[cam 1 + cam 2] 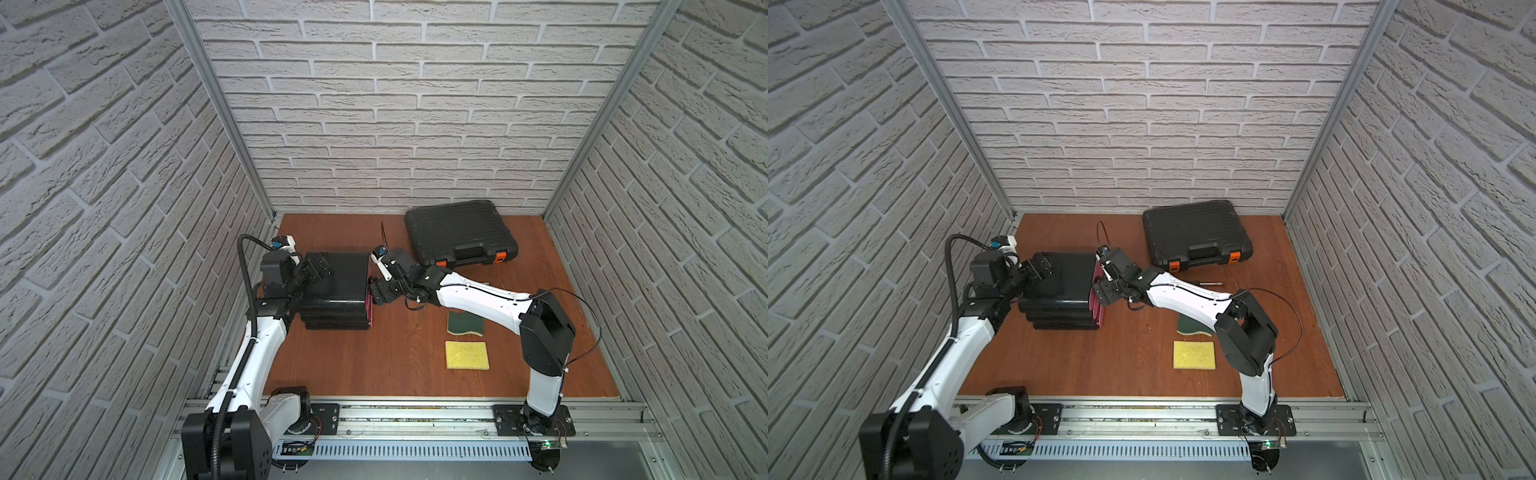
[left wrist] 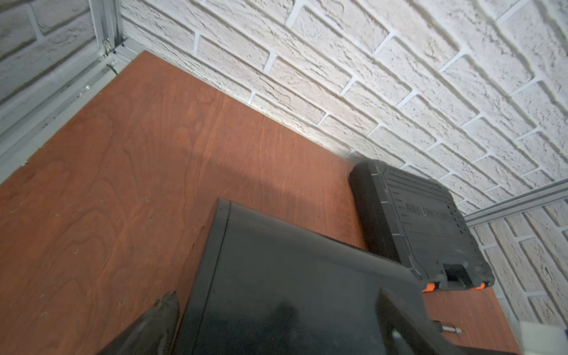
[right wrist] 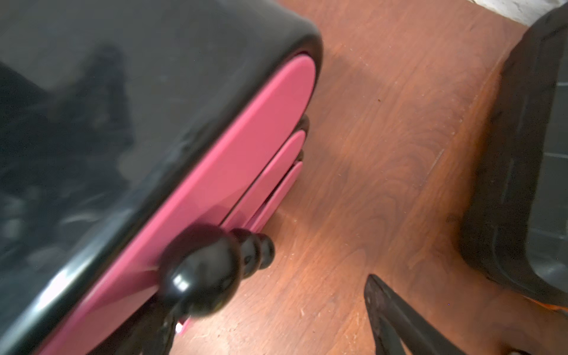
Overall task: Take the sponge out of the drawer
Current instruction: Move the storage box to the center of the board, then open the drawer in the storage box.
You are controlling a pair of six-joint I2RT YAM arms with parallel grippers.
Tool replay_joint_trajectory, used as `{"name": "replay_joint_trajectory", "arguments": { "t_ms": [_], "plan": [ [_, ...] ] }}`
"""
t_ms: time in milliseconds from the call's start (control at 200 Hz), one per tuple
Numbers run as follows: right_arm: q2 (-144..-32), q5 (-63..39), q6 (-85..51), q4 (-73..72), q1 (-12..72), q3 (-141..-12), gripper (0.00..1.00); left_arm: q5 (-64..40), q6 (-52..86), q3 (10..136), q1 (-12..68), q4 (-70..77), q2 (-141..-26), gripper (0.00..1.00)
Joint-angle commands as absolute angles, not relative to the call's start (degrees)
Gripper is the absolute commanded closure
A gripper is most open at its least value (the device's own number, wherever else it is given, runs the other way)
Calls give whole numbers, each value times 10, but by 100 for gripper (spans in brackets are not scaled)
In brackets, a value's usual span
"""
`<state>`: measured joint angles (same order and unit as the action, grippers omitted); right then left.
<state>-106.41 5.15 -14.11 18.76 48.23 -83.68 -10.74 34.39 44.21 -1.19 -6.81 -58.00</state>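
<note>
A black drawer chest (image 1: 336, 286) (image 1: 1059, 286) with pink drawer fronts (image 3: 252, 147) and black knobs stands left of the table's middle. All three drawers look shut, so their insides are hidden. My right gripper (image 3: 267, 322) (image 1: 376, 291) is open at the fronts. The top drawer's knob (image 3: 199, 270) sits between its fingers, close to one of them. My left gripper (image 2: 279, 319) (image 1: 316, 270) is open over the chest's top, near its back. A yellow sponge (image 1: 466, 355) (image 1: 1195, 354) and a green sponge (image 1: 465, 324) (image 1: 1190, 326) lie on the table under the right arm.
A shut black tool case (image 1: 459, 232) (image 1: 1196, 232) with orange latches lies at the back, right of the chest. A small metal bit (image 1: 1210, 283) lies in front of it. Brick-patterned walls close in three sides of the wooden table (image 1: 353, 365).
</note>
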Motion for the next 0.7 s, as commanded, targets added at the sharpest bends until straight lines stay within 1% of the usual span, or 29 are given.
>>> {"name": "replay_joint_trajectory", "arguments": {
  "t_ms": [0, 110, 210, 335, 425, 520, 695],
  "plan": [
    [-989, 14, -139, 107, 485, -804, 8, -64, 336, 485, -7, -94, -536, 2],
    [-954, 2, -144, 98, 478, -766, 10, -56, 336, 505, -8, -117, -514, 2],
    [-930, -31, -162, 87, 463, -735, 13, -106, 357, 510, 0, -121, -494, 2],
    [-923, -118, -185, 43, 433, -696, 19, -216, 386, 486, 37, -64, -477, 2],
    [-932, -215, -204, -31, 406, -659, 24, -277, 398, 472, 71, -28, -485, 2],
    [-952, -280, -215, -97, 390, -634, 28, -285, 399, 461, 97, -17, -493, 2],
    [-999, -303, -208, -117, 388, -642, 35, -287, 411, 431, 106, 8, -517, 2]
  ]
}}
